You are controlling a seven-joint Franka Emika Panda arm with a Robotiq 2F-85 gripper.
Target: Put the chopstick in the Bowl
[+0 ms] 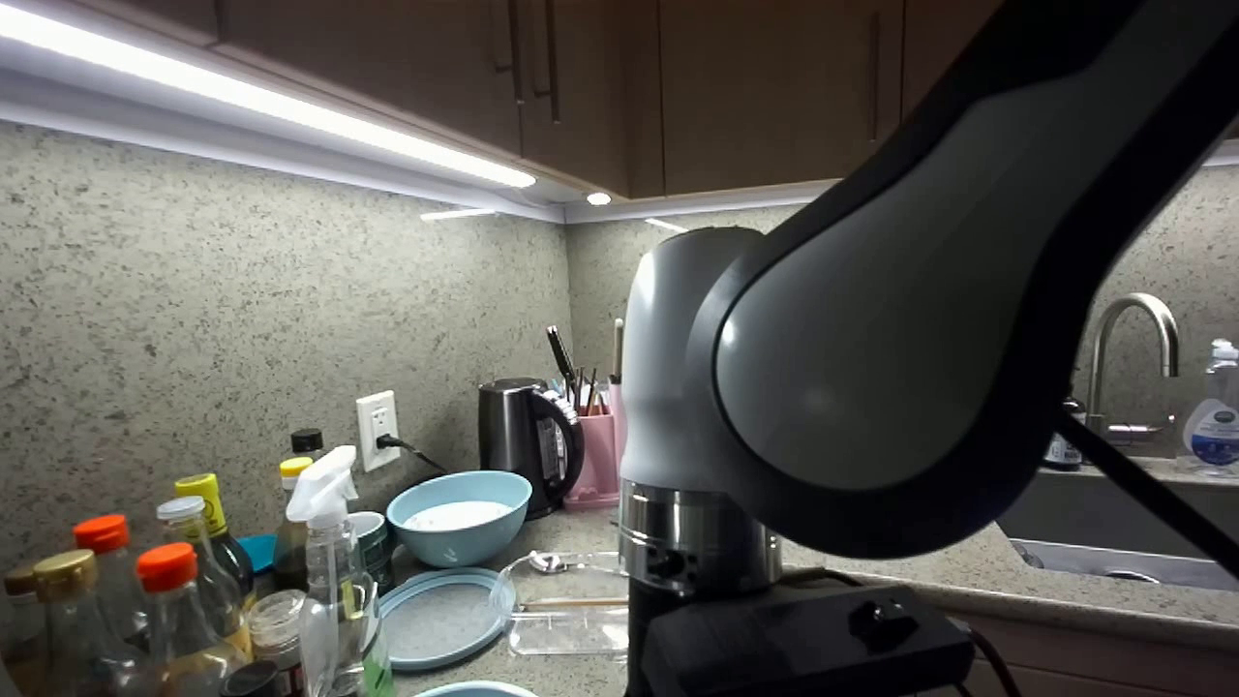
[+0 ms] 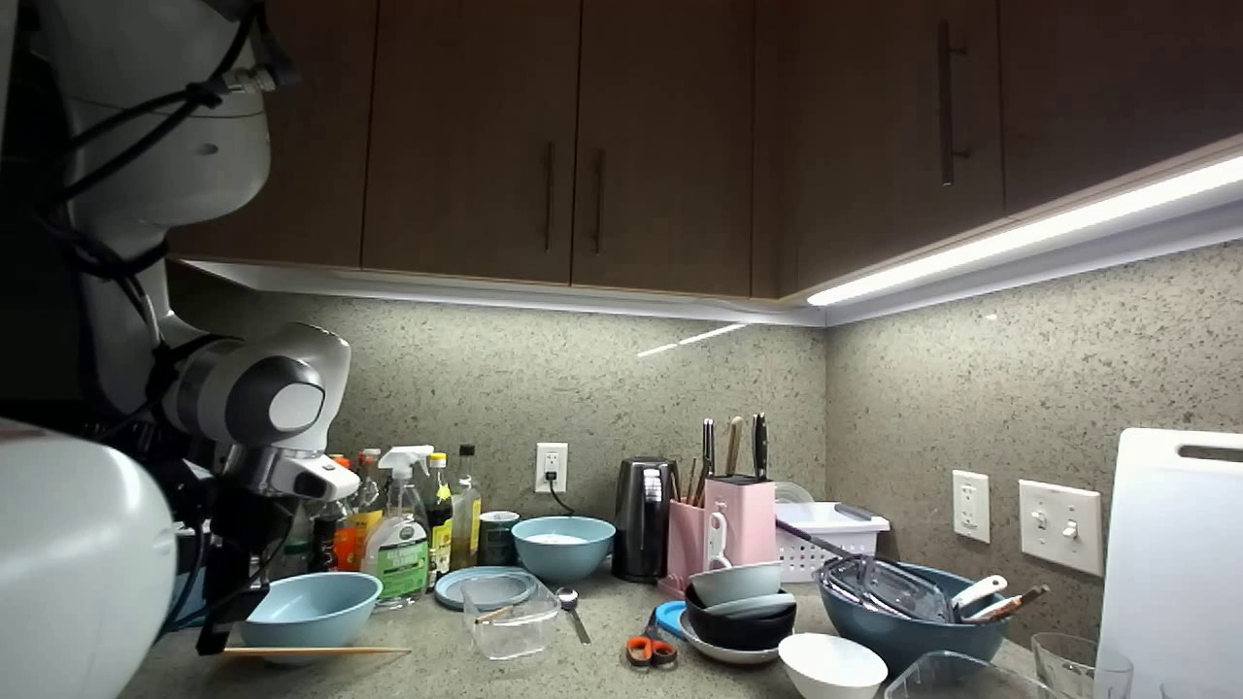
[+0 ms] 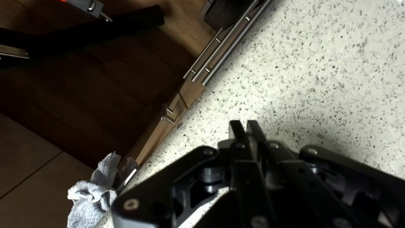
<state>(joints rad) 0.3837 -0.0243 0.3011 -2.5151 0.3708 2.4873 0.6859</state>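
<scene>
The chopstick (image 2: 320,649) is a thin pale stick. In an exterior view it runs level to the right from my gripper's fingertips (image 2: 212,641), across the front of the bowl's base. The light blue bowl (image 2: 311,597) stands upright just right of the fingers; only its rim (image 1: 474,689) shows at an exterior view's lower edge. In the wrist view my fingers (image 3: 244,123) are almost together with a narrow gap, shut on the chopstick's end; the stick itself is hidden there. Whether the chopstick touches the counter I cannot tell. In an exterior view the jaws are out of frame.
Spray bottle (image 2: 400,544) and sauce bottles stand behind the bowl. A round lid (image 1: 445,620), a see-through container (image 2: 515,621) with another stick (image 1: 571,603), and a second blue bowl (image 2: 563,549) lie farther along. Scissors (image 2: 649,650) and stacked bowls (image 2: 743,621) follow.
</scene>
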